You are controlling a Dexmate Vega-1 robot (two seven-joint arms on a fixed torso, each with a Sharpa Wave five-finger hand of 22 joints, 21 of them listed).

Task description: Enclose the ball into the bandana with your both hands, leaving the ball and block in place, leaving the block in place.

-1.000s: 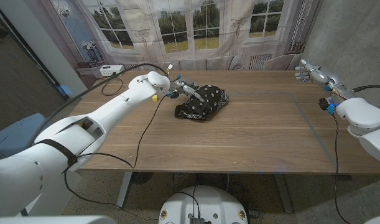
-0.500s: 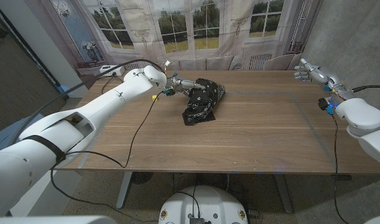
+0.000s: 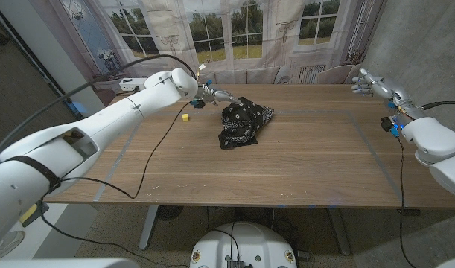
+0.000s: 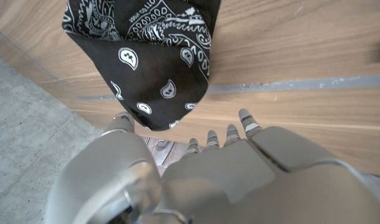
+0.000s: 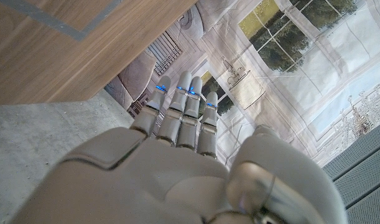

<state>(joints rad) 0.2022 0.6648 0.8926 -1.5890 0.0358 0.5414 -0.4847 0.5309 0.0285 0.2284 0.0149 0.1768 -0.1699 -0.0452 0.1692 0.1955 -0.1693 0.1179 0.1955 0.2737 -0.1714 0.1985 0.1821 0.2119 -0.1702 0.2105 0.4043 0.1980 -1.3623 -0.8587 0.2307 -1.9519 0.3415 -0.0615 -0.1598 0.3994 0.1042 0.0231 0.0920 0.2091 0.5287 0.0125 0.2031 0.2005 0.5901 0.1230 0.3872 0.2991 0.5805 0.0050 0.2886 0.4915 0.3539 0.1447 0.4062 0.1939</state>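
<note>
The wooden table (image 3: 301,160) carries the black bandana (image 3: 243,123), bunched into a mound at the far middle; the ball is presumably underneath, unseen. Left hand (image 3: 217,95) sits at the cloth's far-left edge, grip impossible to tell. Right hand (image 3: 372,85) hovers well apart, fingers spread, holding nothing. Small yellow block (image 3: 185,117) stands clear. Wrapping looks nearly finished.

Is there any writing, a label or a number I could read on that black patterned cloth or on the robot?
Bandana: a small white print by the top edge of the left wrist view, too blurred and turned to read.
Robot arms and table: none that can be read.
</note>
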